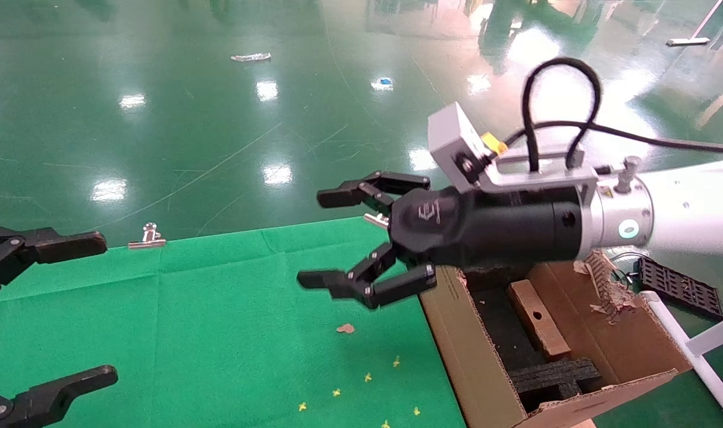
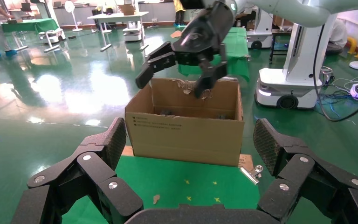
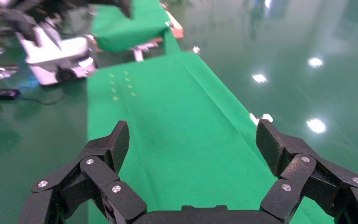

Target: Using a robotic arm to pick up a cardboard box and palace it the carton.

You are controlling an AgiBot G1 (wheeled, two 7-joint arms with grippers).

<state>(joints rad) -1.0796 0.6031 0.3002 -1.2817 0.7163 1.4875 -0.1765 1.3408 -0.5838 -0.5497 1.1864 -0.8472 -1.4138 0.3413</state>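
The carton (image 1: 474, 356) stands at the right end of the green cloth table (image 1: 219, 321), flaps up, with black foam (image 1: 555, 377) inside. A slim brown cardboard box (image 1: 537, 318) lies inside the carton on the foam. My right gripper (image 1: 321, 238), on the white robotic arm (image 1: 688, 208), is open and empty; it hovers above the cloth just left of the carton's rim. The left wrist view shows it (image 2: 172, 84) above the carton (image 2: 186, 133). The right wrist view shows its open jaws (image 3: 193, 140) over bare cloth. My left gripper (image 1: 100, 308) is open and empty at the table's left edge.
A metal binder clip (image 1: 147, 236) holds the cloth at the far edge, and another (image 2: 251, 172) sits by the carton's corner. A cardboard scrap (image 1: 345, 328) and small yellow marks lie on the cloth. A black tray (image 1: 679, 285) and white pipe frame (image 1: 694, 351) stand right of the carton.
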